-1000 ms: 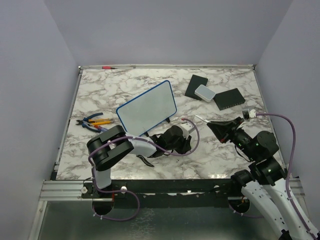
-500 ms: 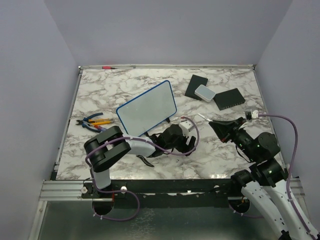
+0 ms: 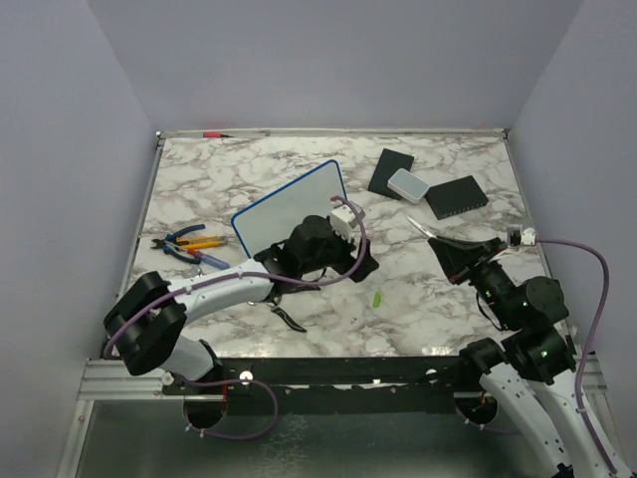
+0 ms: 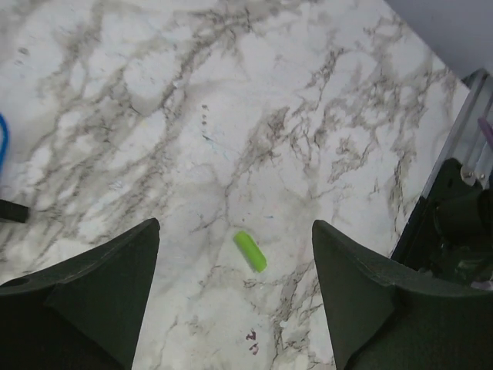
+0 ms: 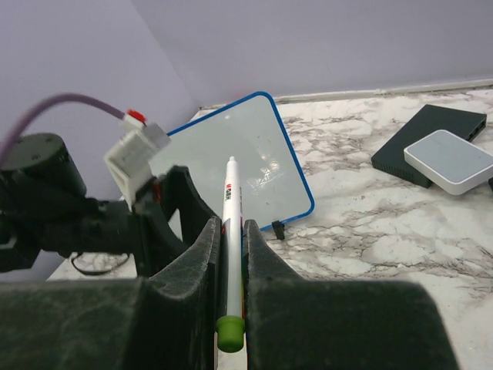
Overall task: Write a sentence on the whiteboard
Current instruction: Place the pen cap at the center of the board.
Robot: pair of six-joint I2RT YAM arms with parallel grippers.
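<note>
The whiteboard (image 3: 289,211), white with a blue frame, stands tilted on its black feet at mid-table; it also appears in the right wrist view (image 5: 231,146). No sentence shows on its face. My right gripper (image 3: 450,246) is shut on a white marker (image 5: 232,208) with a green end, its tip aimed toward the board. My left gripper (image 3: 358,265) hangs open just right of the board, its dark fingers (image 4: 100,293) spread wide over the marble. A small green cap (image 4: 250,251) lies loose on the table between them, also in the top view (image 3: 378,298).
Blue and orange pliers (image 3: 187,243) lie left of the board. Two black flat pads (image 3: 458,196) and a white box (image 3: 407,183) sit at the back right. A red pen (image 3: 211,132) rests along the back edge.
My left gripper opened, let the green cap fall to the table, and moved up beside the board. My right gripper drew back to the right with the marker.
</note>
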